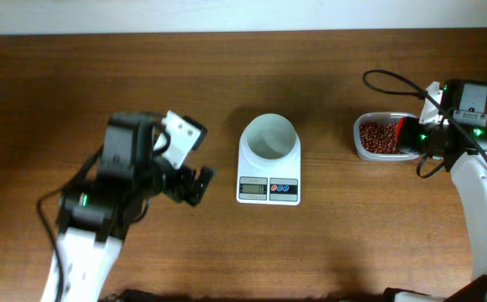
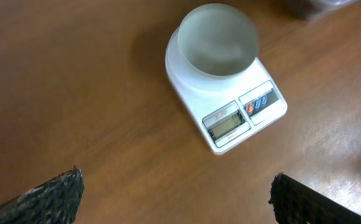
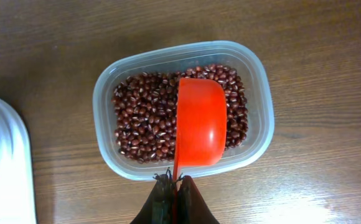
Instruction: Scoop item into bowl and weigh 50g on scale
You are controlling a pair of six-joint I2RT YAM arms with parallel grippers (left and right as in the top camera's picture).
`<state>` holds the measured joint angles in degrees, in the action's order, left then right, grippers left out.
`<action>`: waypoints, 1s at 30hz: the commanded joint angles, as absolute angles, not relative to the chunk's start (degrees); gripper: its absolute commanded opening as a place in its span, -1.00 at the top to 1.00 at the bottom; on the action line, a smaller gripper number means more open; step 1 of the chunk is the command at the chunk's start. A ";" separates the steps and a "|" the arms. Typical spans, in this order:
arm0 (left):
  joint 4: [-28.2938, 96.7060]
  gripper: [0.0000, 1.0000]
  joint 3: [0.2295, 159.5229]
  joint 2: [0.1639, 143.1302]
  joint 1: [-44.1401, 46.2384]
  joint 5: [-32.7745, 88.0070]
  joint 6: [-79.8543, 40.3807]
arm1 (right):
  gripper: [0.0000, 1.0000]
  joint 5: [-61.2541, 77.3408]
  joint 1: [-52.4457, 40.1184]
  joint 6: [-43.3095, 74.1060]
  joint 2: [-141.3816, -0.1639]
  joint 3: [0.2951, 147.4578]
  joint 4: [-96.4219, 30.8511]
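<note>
The white bowl [image 1: 269, 137] stands on the white scale [image 1: 269, 190] at the table's middle; both also show in the left wrist view, the bowl [image 2: 218, 40] looking empty on the scale [image 2: 236, 121]. Dark red-brown beans [image 1: 378, 136] fill a clear plastic tub [image 1: 362, 151] at the right, also in the right wrist view [image 3: 143, 121]. My right gripper [image 3: 175, 180] is shut on the handle of an orange-red scoop [image 3: 200, 121] held over the beans in the tub [image 3: 255, 134]. My left gripper [image 1: 200, 186] is open and empty, left of the scale.
The far table edge meets a pale wall at the top. A black cable [image 1: 390, 80] loops behind the right arm above the tub. Bare wood lies between the left arm and the scale.
</note>
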<state>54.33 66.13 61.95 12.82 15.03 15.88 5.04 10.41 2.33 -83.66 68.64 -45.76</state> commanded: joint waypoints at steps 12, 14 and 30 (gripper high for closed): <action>39.38 -0.98 53.63 64.07 27.66 7.66 13.37 | 0.92 7.53 10.59 2.33 -83.96 69.67 -45.34; 37.69 -0.98 53.63 64.07 27.70 7.64 13.37 | 0.92 7.55 10.59 2.33 -83.96 69.67 -45.34; 35.09 -0.98 53.60 64.07 27.70 7.90 4.32 | 0.92 7.31 10.59 -2.44 -85.76 69.67 -44.10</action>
